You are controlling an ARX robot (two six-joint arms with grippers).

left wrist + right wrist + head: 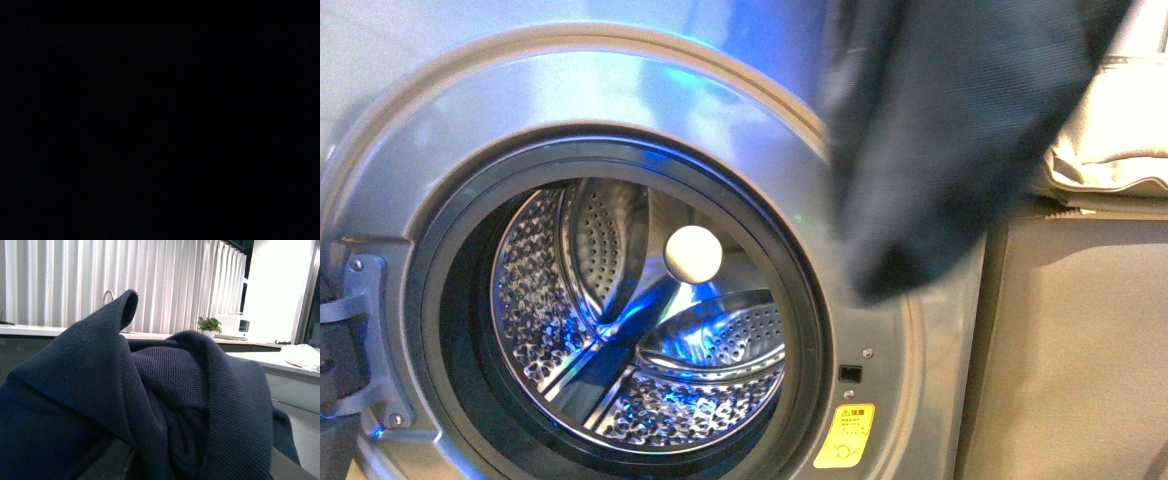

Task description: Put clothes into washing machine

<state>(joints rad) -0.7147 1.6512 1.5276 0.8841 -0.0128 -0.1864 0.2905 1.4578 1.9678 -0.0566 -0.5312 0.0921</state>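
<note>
The carry-over step looks to be the one in hand. The clothes point(940, 130) are hanging in the air above and to the right of the drum mouth point(620, 310). Their blurred lower tip is overlapping the upper right part of the porthole ring point(620, 90) in the front view, and nothing of them is lying inside the washing machine point(390, 50) yet. The drum mouth is standing open, with a small pale round thing point(693, 254) showing near its middle; I cannot tell what it is. Further right of the drum mouth, beige padded fabric point(1120, 130) is resting on top of a grey-brown cabinet point(1080, 350) and is playing no part in the task. In the right wrist view the navy cloth is draping in thick folds across the foreground and hiding the right arm's jaws, so I cannot tell whether they are clenched on the fabric or only carrying it draped. The garment seems to be lying over and around them rather than beside them. The left wrist view is dark, and the left arm's jaws are not showing anywhere. By my reading, the next move is calling for a shift left and down toward the drum mouth. Then comes a reach far enough past the ring to bring the floppy tail inside — otherwise a trailing fold may be catching on the lip.
</note>
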